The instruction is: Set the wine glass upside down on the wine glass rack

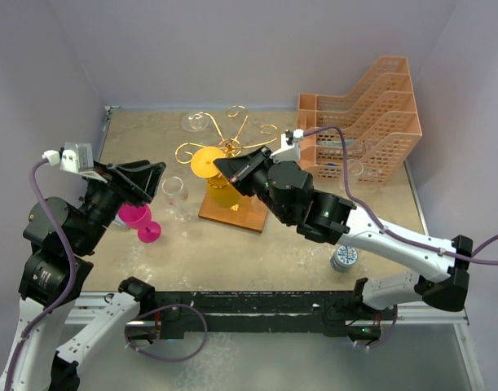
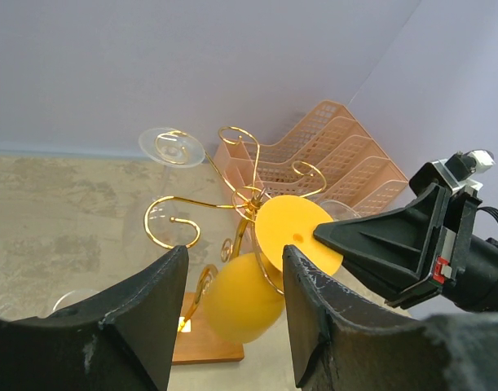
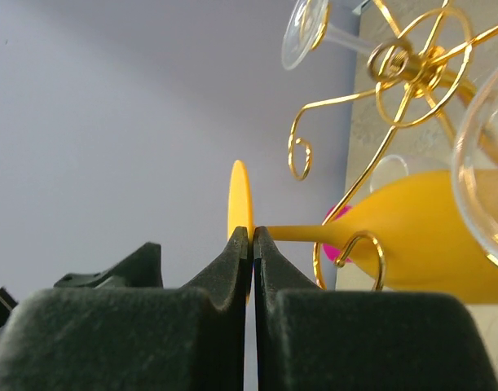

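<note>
Wine glass [image 1: 206, 163]: yellow, hangs bowl-down on the rack [image 1: 236, 216], left of its post.
Handling: probably light, stiff and smooth; best taken at the foot rim or the stem.
Right fingers [image 3: 224, 281]: pressed together on the foot rim.
Left fingers [image 2: 143, 318]: half apart, empty, left of the rack.

The yellow glass [image 3: 428, 236] runs off the right wrist view's edge; a clear glass [image 3: 477, 147] beside it is blurred and cut off; left fingers [image 2: 110, 334] hide half the rack's base [image 2: 212, 346].
</note>
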Robot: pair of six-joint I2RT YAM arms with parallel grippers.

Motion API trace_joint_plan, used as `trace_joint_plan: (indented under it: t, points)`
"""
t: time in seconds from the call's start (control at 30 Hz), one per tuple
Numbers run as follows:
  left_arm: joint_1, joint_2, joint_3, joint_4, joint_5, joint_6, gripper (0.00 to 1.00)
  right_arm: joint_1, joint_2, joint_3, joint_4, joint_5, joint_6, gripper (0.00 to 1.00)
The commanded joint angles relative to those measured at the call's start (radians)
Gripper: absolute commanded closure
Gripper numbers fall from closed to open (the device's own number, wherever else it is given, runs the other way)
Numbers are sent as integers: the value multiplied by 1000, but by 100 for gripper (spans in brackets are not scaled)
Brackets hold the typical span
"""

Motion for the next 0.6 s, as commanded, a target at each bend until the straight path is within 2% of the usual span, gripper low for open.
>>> trace_joint_plan:
  t: [0.0,0.57]
  points:
    - [3,1,19,36,-10,5,53,-6,-18,-5,100,-72,-6,100]
    - [4,-2,21,22,-28,14,53,-9,-112,-80,62,-148,-24,100]
